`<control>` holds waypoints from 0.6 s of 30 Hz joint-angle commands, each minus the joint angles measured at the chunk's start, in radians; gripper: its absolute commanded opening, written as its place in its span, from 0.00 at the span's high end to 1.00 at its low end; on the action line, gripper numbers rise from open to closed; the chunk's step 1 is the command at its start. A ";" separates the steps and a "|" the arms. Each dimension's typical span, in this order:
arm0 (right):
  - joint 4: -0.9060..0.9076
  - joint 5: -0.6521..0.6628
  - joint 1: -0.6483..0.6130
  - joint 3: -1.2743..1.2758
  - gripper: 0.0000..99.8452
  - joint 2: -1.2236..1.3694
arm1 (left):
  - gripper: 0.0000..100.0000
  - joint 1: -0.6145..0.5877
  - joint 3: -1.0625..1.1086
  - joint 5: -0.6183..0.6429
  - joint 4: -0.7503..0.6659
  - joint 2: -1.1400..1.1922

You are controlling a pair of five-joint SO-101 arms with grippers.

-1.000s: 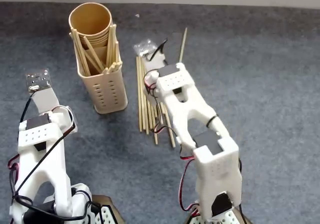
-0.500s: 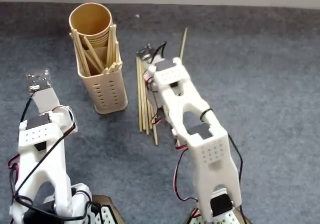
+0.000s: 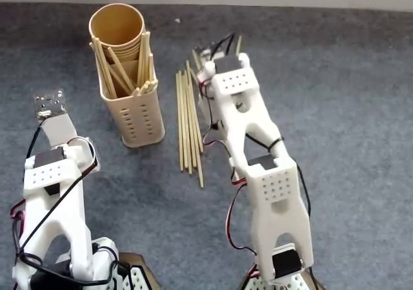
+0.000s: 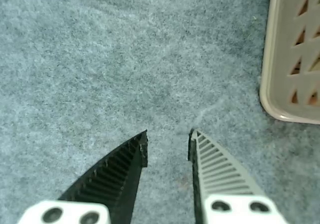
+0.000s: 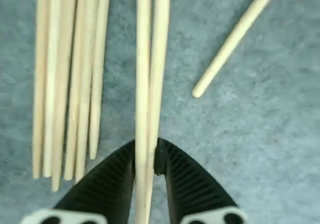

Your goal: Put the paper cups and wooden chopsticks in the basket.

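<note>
Right claw (image 5: 145, 155): black ribbed jaws, which I logged as pinched on a pair of chopsticks (image 5: 143, 59). The two pale wooden sticks lay side by side and ran straight out from between the jaw tips over the carpet (image 3: 335, 96).

Left claw (image 4: 167, 138): one black jaw and one light grey jaw, spread apart with nothing between them. It hung above bare carpet, near a lower corner of the basket (image 4: 295, 49).

Item 1, basket (image 3: 135, 119): a tall beige plastic container with rows of small holes in its wall. It stood upright on the carpet towards the left arm's side.

Item 2, paper cups (image 3: 116, 25): tan, nested into one stack. I noted the stack standing inside the basket with its open mouth above the rim.

Item 3, chopsticks in the basket (image 3: 118, 70): several light wooden sticks, leaning at angles against the cup stack and the basket wall.

Item 4, loose chopsticks (image 3: 186, 122): a bundle of thin, pale, round sticks lying roughly parallel on the carpet. They sat just beside the basket, between it and the right arm. From the right wrist camera the bundle (image 5: 70, 74) lay next to the gripped pair.

Item 5, stray chopstick (image 5: 235, 37): a single stick of the same wood. It lay at an angle on the far side of the gripped pair and touched neither that pair nor the bundle.

Surface: grey, short-piled carpet under everything I listed.
</note>
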 commanded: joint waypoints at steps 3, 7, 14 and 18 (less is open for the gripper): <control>0.131 -0.034 0.036 -0.426 0.99 -0.013 | 0.84 0.019 -0.005 -0.011 -0.008 -0.007; 0.130 -0.064 0.036 -0.659 0.99 -0.012 | 0.84 0.019 -0.005 -0.011 -0.008 -0.007; 0.107 -0.069 0.016 -0.992 0.99 -0.031 | 0.84 0.019 -0.005 -0.011 -0.009 -0.007; 0.038 -0.069 -0.002 -0.938 0.99 -0.114 | 0.84 0.019 -0.005 -0.011 -0.009 -0.007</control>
